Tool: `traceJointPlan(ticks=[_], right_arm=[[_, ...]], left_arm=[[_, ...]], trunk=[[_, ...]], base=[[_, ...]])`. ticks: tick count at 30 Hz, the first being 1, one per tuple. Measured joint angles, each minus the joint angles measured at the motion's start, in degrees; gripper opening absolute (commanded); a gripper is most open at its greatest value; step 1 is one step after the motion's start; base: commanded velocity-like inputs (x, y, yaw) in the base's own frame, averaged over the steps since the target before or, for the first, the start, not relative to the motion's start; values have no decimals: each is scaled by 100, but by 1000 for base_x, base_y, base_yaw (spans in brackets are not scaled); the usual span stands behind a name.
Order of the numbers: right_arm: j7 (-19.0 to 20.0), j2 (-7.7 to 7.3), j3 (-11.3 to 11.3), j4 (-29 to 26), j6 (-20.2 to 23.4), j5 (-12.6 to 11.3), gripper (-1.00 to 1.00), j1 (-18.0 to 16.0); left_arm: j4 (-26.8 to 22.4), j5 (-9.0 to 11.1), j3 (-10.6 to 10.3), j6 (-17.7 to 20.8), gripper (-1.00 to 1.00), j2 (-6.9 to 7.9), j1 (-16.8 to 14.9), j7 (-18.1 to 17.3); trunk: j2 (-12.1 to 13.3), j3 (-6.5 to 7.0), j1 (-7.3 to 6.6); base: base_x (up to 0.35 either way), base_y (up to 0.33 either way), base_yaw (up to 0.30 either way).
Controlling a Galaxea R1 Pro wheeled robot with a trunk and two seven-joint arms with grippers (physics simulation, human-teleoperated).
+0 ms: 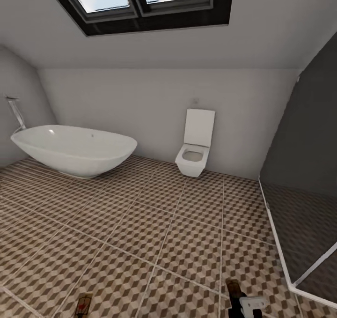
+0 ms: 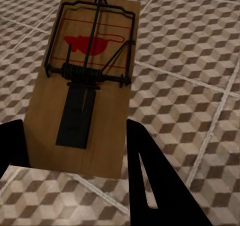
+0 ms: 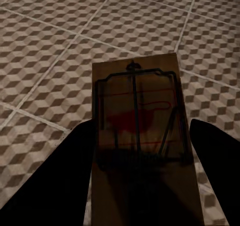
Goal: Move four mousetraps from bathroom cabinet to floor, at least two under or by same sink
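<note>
Each pincer grips one mousetrap above the bathroom floor [image 1: 154,224]: the left pincer [image 2: 75,151] clamps the near end of a tan board [image 2: 85,91], the right pincer [image 3: 142,171] a shadowed one [image 3: 142,151]. Each is a thin, flat, rigid wooden rectangle carrying dark wire, a coil spring and a red mark, probably light. It is best pinched by the long side edges, clear of the wire; the floor's cube-patterned tiles look smooth.

No text or number can be read; each mousetrap [image 2: 82,86] bears only a red mouse mark.
</note>
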Motion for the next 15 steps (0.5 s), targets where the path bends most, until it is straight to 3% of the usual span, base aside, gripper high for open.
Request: traceJointPlan(ticks=[15], right_arm=[[0, 0, 0, 1, 0, 0, -100, 0]], left_arm=[[0, 0, 3, 0, -100, 0, 0, 0]], trunk=[[0, 0, 0]], base=[[332, 0, 284]])
